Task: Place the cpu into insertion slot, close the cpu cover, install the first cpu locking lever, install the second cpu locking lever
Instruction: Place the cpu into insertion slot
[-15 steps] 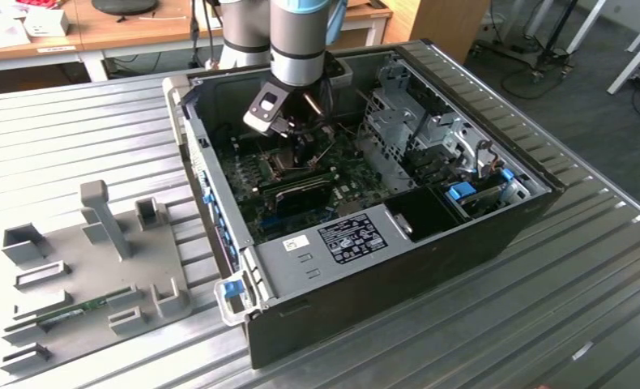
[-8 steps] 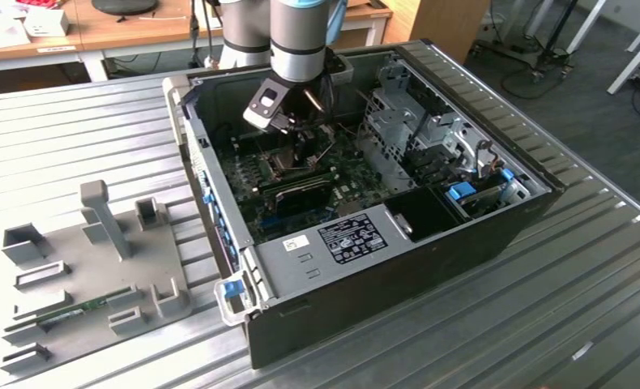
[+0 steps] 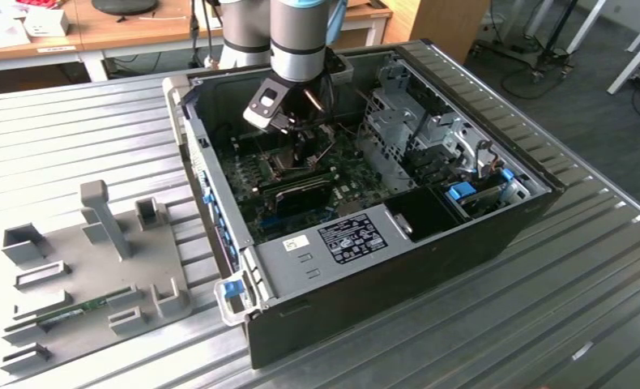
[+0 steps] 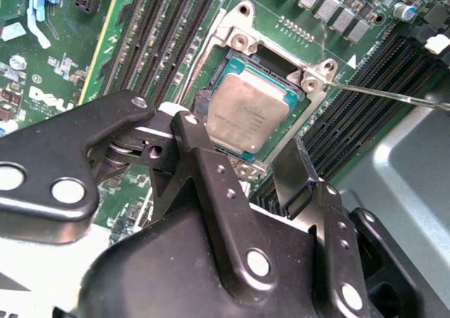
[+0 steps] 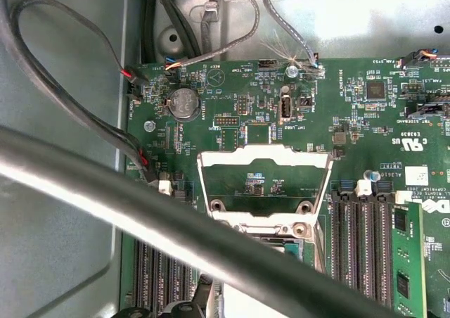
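Observation:
The cpu [image 4: 247, 115], a flat square chip with a dull grey top, lies in the insertion slot [image 4: 235, 36] on the green board. My gripper [image 4: 242, 145] hovers just above it, open, its black fingers [image 4: 200, 156] spread to either side of the chip. The cpu cover [image 5: 266, 151], a thin silvery frame, stands swung up at the far edge of the insertion slot [image 5: 281, 242]. A thin metal locking lever [image 4: 383, 94] sticks out from the socket's corner, unlatched. In the exterior view my gripper [image 3: 298, 136] reaches down into the open computer case.
Long black memory slots [image 4: 162, 29] flank the socket on both sides, and a green memory stick [image 5: 408, 262] stands nearby. Loose cables [image 5: 70, 121] run beside the board. The case walls [image 3: 493, 235] and drive cages [image 3: 417, 130] surround the arm. A grey fixture plate [image 3: 83, 267] lies on the table.

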`<state>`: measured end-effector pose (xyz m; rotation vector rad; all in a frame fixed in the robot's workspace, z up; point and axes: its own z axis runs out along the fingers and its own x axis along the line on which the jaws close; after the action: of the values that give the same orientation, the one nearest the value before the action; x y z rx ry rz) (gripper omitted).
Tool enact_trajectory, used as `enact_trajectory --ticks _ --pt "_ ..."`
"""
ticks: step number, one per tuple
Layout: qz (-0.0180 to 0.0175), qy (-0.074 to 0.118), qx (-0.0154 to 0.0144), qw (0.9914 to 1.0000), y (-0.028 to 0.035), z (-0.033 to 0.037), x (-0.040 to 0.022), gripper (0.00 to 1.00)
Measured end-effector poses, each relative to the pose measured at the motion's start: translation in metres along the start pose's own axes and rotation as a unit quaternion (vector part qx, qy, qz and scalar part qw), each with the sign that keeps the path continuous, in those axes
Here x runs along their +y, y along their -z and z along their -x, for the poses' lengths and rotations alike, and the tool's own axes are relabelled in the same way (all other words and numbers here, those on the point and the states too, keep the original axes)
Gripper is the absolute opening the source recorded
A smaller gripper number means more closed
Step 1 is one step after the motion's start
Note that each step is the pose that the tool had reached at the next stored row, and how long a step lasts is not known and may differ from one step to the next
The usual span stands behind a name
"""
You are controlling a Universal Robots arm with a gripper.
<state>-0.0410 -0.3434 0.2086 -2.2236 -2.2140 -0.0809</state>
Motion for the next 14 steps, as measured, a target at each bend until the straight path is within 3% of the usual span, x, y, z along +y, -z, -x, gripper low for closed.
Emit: enact_trajectory --ticks 2,4,5,13,14 --pt "0.0 0.0 0.0 1.0 0.0001 0.0 0.0 0.61" --pt "0.0 0.0 0.0 1.0 0.0001 0.0 0.0 0.49" --pt "0.0 0.0 0.0 1.0 0.0001 0.0 0.0 0.49" --pt "0.0 0.0 -0.0001 1.0 0.0003 0.0 0.0 0.13" --pt "0.0 0.0 0.0 1.0 0.0003 0.0 0.0 0.13"
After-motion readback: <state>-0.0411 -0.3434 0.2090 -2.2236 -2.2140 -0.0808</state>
